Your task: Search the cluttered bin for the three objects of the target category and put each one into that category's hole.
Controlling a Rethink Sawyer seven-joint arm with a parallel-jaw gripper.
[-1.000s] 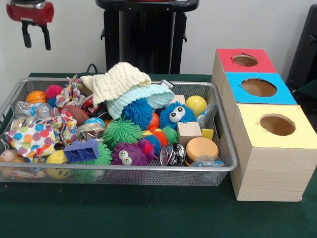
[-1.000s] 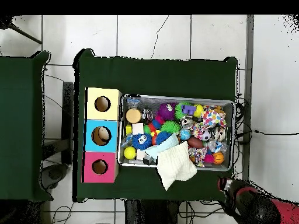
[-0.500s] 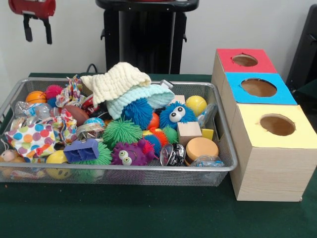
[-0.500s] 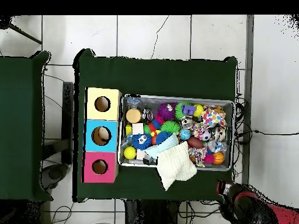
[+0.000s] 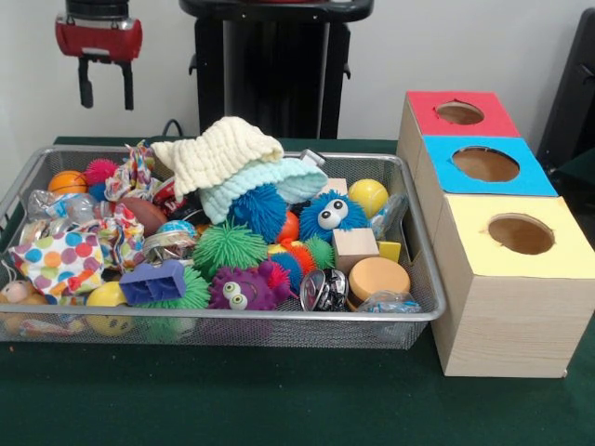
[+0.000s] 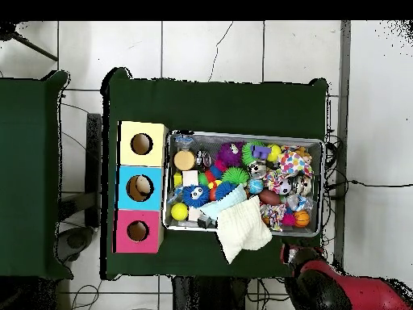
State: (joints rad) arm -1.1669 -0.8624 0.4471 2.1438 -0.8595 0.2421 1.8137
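A wire mesh bin [image 5: 279, 317] holds a heap of toys: a blue spiky ball with eyes [image 5: 330, 215], a green spiky ball [image 5: 229, 246], a purple one with eyes [image 5: 244, 288], a wooden cube [image 5: 354, 248], a round wooden disc [image 5: 377, 277], a yellow ball [image 5: 368, 196] and a cream knitted cloth [image 5: 219, 150]. To its right stand three boxes with holes in their tops: red [image 5: 459, 112], blue [image 5: 485, 163] and yellow [image 5: 521, 234]. My gripper [image 5: 106, 97] hangs open and empty high above the bin's far left corner. From overhead, the gripper [image 6: 294, 253] lies just outside the bin [image 6: 242, 136].
A polka-dot cloth [image 5: 63, 260], an orange mini basketball [image 5: 67, 181], a purple block [image 5: 153, 282] and shiny wrappers fill the bin's left half. A black pedestal [image 5: 274, 70] stands behind the bin. Green cloth [image 5: 279, 400] covers the table.
The gripper has shifted right in the front view and come slightly lower, moving along the bin's far side. The toys have not moved.
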